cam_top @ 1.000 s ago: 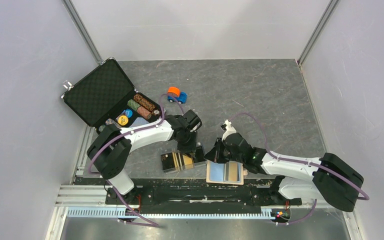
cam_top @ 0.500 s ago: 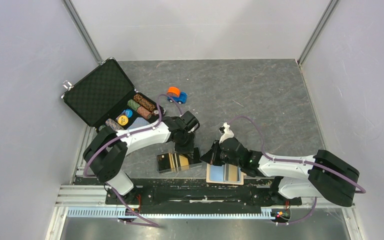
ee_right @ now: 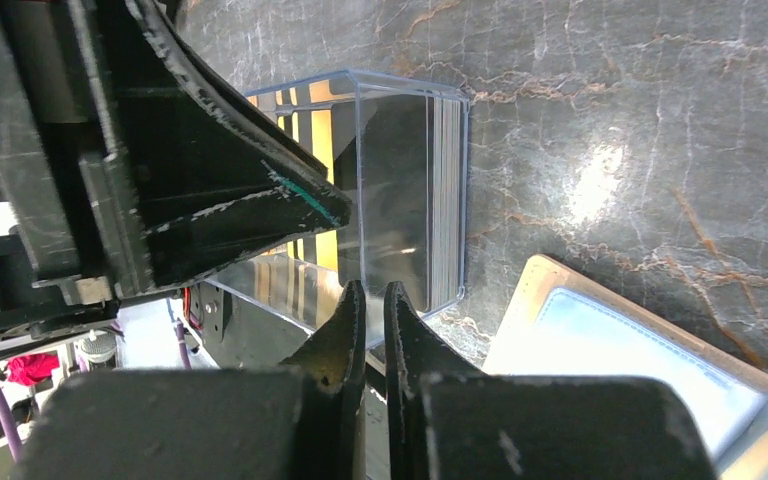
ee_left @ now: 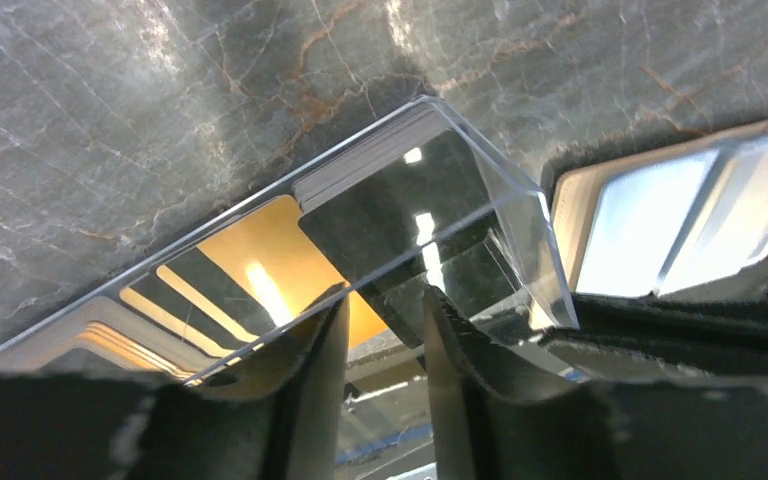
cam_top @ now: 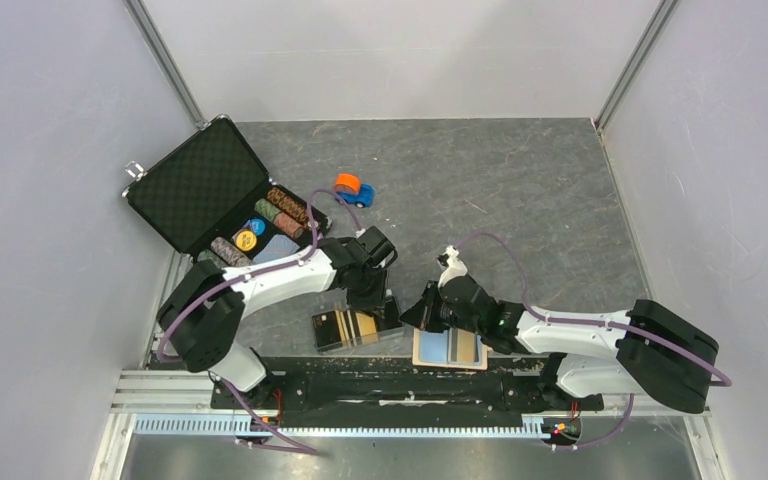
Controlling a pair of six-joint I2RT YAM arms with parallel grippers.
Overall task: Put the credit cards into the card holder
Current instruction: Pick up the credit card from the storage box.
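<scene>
Evidently step: card extraction. Credit cards (ee_left: 250, 255) inside clear plastic box (ee_left: 505, 240), lower centre of top view; card holder (cam_top: 419, 350) open just right of it. Left claw (ee_left: 385, 310) part-parted over box rim, grip unclear. Right claw (ee_right: 368, 295) clenched, empty. Next likely: pinch single card, slot into holder.

Box (cam_top: 355, 327) left of card holder (cam_top: 419, 350)

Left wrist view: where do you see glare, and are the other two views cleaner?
Left wrist view: bright reflections sit on the clear box, and the card holder looks washed out; the near foreground is dark and soft. Right wrist view: one glare patch on the table, the rest readable. Top external view: even light, sharp, no glare.
</scene>
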